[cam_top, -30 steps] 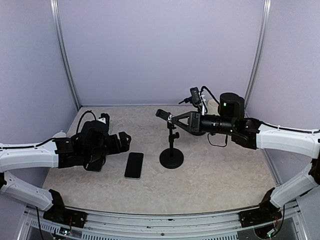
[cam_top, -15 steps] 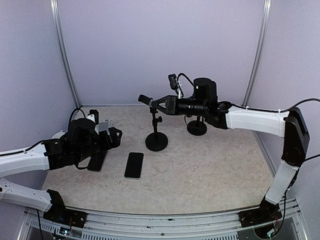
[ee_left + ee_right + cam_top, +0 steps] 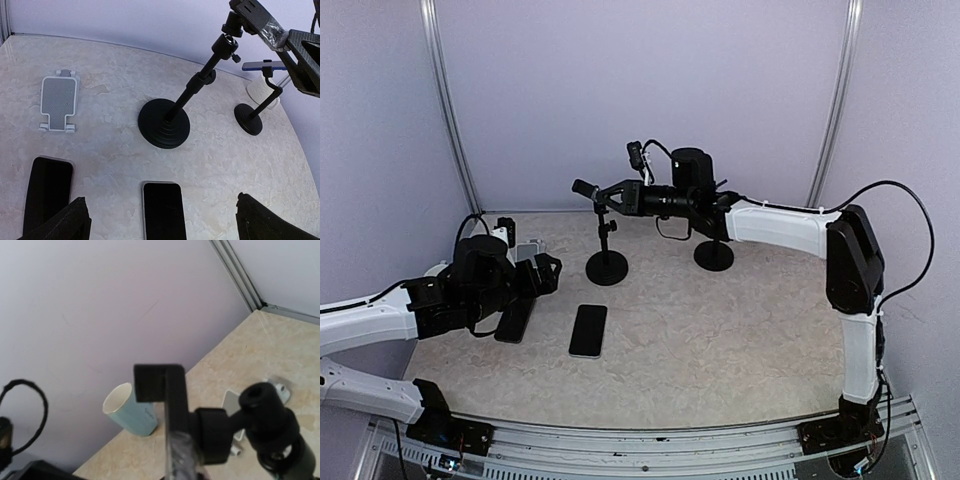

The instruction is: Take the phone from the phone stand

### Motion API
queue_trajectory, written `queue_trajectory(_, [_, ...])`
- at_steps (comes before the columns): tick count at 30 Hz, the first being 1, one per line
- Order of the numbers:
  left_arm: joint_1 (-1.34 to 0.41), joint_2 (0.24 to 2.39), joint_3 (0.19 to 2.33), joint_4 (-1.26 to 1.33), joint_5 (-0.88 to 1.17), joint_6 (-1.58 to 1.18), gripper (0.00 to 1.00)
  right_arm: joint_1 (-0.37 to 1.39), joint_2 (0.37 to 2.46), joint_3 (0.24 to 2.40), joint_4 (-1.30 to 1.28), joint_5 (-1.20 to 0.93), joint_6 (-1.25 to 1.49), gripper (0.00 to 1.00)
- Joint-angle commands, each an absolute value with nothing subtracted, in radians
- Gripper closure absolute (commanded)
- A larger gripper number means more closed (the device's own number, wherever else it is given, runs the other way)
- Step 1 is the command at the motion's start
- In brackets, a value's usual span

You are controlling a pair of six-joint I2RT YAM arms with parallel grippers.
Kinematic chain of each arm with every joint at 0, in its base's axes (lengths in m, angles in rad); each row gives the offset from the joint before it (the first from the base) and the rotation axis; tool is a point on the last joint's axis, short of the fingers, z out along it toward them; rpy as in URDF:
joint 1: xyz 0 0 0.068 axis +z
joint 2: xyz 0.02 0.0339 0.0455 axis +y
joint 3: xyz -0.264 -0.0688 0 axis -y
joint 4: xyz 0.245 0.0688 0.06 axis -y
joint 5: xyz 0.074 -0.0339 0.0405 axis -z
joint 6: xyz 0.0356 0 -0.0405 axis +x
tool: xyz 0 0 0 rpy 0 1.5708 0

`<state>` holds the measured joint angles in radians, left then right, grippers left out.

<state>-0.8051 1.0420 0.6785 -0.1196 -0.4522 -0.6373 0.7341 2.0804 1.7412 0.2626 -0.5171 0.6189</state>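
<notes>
A black phone (image 3: 588,330) lies flat on the table; it also shows in the left wrist view (image 3: 164,210). The black phone stand (image 3: 607,266) with a round base stands behind it, its clamp (image 3: 586,188) empty. My right gripper (image 3: 607,193) is shut on that clamp, seen close in the right wrist view (image 3: 170,400). My left gripper (image 3: 542,272) is open and empty, high over the table left of the phone; its pads (image 3: 60,222) frame the phone in the left wrist view.
A second dark phone (image 3: 515,320) lies under my left arm. A white folding stand (image 3: 59,97) lies at the back left. A second small black stand (image 3: 713,255) holds a blue-grey phone (image 3: 265,65) at the back right. A teal cup (image 3: 131,410) stands by the wall.
My right gripper has moved the black stand left and toward the back wall. My left gripper has drawn back to the left, away from the phone on the table.
</notes>
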Motion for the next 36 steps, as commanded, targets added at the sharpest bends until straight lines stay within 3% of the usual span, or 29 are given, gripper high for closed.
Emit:
queue_trajectory(1, [-0.789,1.038,0.674,-0.101,-0.448,-0.608,0.01,0.720,2.126,1.858,0.339,-0.534,0.610,1.00])
queue_trajectory(9, [-0.768,1.029,0.669,-0.109,-0.449,-0.602,0.01,0.708,2.186,1.908,0.332,-0.537,0.626,1.00])
queue_trajectory(14, [-0.753,1.029,0.669,-0.109,-0.437,-0.597,0.01,0.703,2.201,1.924,0.327,-0.552,0.635,0.81])
queue_trajectory(21, [-0.744,1.037,0.676,-0.100,-0.424,-0.589,0.01,0.699,2.174,1.907,0.318,-0.540,0.626,0.39])
queue_trajectory(23, [-0.744,1.042,0.679,-0.095,-0.417,-0.587,0.01,0.698,2.156,1.888,0.321,-0.531,0.623,0.31])
queue_trajectory(30, [-0.744,1.037,0.697,-0.102,-0.407,-0.593,0.01,0.688,2.075,1.779,0.349,-0.511,0.614,0.10])
queue_trajectory(36, [-0.744,1.023,0.697,-0.095,-0.405,-0.602,0.01,0.667,1.990,1.688,0.336,-0.475,0.609,0.06])
